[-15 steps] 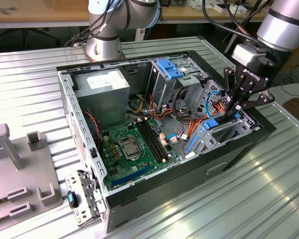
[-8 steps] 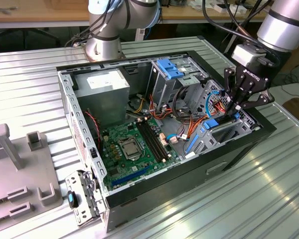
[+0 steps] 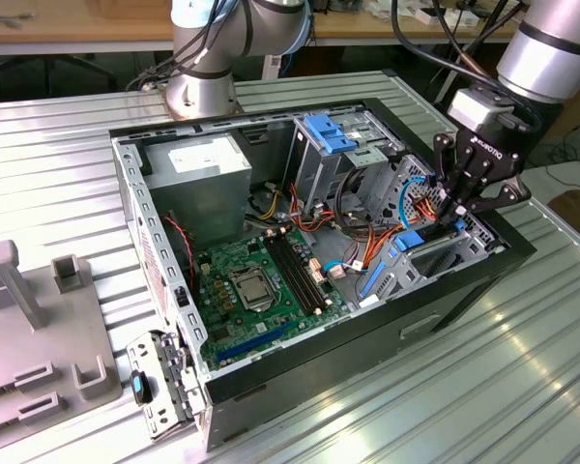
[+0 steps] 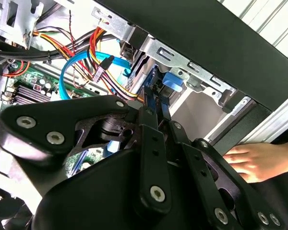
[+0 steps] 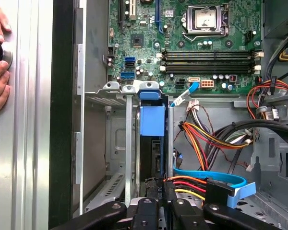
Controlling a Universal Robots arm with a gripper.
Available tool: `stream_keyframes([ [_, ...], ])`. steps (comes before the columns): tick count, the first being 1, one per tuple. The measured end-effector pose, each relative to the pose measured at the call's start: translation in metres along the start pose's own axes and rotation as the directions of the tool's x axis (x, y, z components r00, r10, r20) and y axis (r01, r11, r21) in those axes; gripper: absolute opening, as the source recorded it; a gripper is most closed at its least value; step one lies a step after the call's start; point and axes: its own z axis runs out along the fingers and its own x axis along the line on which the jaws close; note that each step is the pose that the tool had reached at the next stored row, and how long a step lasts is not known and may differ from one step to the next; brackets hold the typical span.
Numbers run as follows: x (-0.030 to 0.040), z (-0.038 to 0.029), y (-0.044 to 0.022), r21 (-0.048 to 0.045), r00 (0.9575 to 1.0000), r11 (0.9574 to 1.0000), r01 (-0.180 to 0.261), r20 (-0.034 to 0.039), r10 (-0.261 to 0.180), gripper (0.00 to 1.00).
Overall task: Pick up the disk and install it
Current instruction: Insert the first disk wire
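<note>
My gripper (image 5: pixel 161 191) pinches the disk (image 5: pixel 151 120) inside its bay (image 5: pixel 129 143), where wires (image 5: pixel 185 181) just beside my fingers (image 5: pixel 147 211) could snag and jam it.

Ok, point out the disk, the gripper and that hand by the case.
the disk (image 5: pixel 152 120), first wrist view, blue carrier face.
the gripper (image 4: pixel 156 104), second wrist view, between its fingertips.
the hand (image 4: pixel 257 162), second wrist view, middle of the fingers.

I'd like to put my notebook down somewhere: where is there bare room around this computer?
The ribbed table is bare along the computer case, toward the exterior view's right, and beyond the grey fixture at its left. Inside the case it is crowded: cables, drive cage and the gripper.
</note>
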Motion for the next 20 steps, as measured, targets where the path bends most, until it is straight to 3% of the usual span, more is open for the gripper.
stream_keyframes([
  [9, 0.0003, -0.0023, 0.0001, 0.0000, 1.0000, 1.0000, 0.000, 0.0001, 0.000, 0.17],
  [20, 0.0006, -0.0006, 0.0000, 0.0005, 1.0000, 1.0000, 0.005, 0.0000, -0.005, 0.17],
])
